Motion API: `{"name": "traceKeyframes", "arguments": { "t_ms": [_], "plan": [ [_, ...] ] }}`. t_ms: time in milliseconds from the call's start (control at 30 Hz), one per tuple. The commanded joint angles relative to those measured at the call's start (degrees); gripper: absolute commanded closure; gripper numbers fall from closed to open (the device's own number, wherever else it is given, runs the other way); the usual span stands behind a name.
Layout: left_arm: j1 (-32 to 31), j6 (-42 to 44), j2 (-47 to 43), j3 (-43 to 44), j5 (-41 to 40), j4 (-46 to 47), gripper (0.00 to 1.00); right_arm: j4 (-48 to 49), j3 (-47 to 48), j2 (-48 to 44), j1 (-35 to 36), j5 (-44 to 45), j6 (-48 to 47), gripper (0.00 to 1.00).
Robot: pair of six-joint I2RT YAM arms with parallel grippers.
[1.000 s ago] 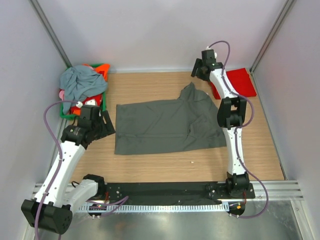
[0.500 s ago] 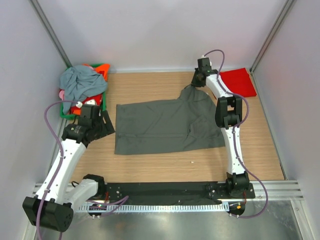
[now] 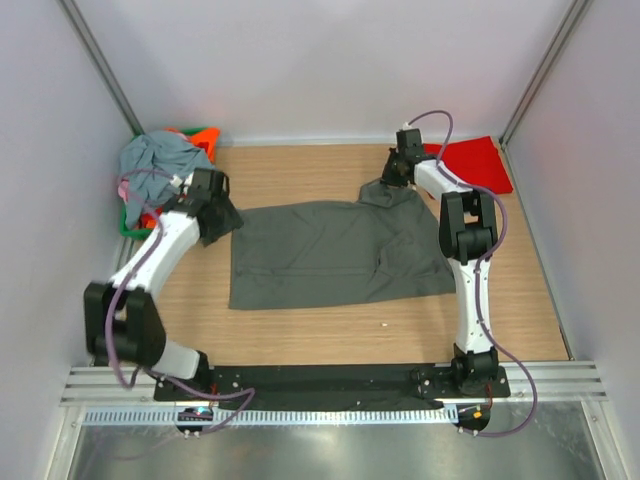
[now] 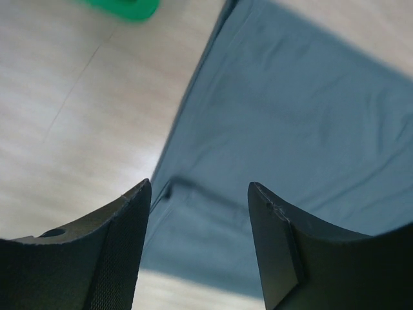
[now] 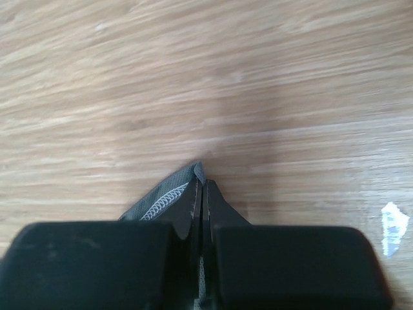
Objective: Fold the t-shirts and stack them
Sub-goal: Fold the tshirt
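Charcoal-grey t-shirt [image 3: 330, 255] lies spread across the middle of the wooden surface [image 3: 300, 320], mostly flat, with its far right part bunched and drawn toward the far edge. The right pincer [image 5: 200, 184] has that bunched corner. Its wrist view shows both jaws pressed together on a small peak of grey cloth with a line of pale stitching, low over the bare wood. The right arm reaches from its base at the near edge almost to the far edge.

The left pincer [image 4: 199, 184] is at the shirt's far left corner, jaws apart and gripping nothing. Between its two dark fingers [image 4: 113, 252] the wrist view shows the shirt's left edge and a fold line. Whether the fingertips touch the cloth cannot be told.

A red t-shirt [image 3: 480, 165] lies flat in the far right corner of the surface, just beyond the right arm. In the far left corner stands a green basket [image 4: 129, 8] heaped with clothes — a crumpled blue-grey t-shirt [image 3: 155, 160] on top, an orange one [image 3: 205, 135] showing at its far side. The basket stands just beside the left arm, apart from the charcoal shirt.
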Motion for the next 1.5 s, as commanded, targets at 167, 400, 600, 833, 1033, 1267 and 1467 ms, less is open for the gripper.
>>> {"name": "traceKeyframes", "arguments": {
  "t_ms": [167, 400, 600, 833, 1033, 1267, 1467],
  "plan": [
    [-0.5, -1.2, 26.8, 23.3, -8.0, 7.9, 0.40, 1.4, -3.0, -4.0, 1.2, -1.9, -1.1, 0.99],
    [-0.5, 1.0, 37.2, 31.7, -12.1, 7.5, 0.41, 2.1, -4.8, -5.0, 1.2, -3.3, -0.9, 0.99],
    [-0.5, 1.1, 41.0, 34.1, -14.8, 6.4, 0.42, 2.2, -5.2, -4.7, 1.1, -4.0, -0.8, 0.99],
    [-0.6, -1.8, 41.3, 30.3, -15.6, 7.3, 0.44, 2.0, -5.5, -4.4, 1.0, -4.2, -0.7, 0.99],
    [-0.8, -1.7, 43.3, 30.2, -15.1, 8.5, 0.48, 1.8, -5.9, -4.3, 0.8, -4.2, -1.0, 0.99],
    [-0.8, -1.8, 45.0, 30.6, -14.7, 9.3, 0.81, 1.8, -6.4, -4.1, 0.3, -4.6, -1.5, 0.99],
    [-0.8, -1.1, 44.7, 31.2, -14.3, 8.6, 1.00, 2.8, -6.7, -5.1, 0.3, -7.3, -2.4, 0.99]
  ]
}}
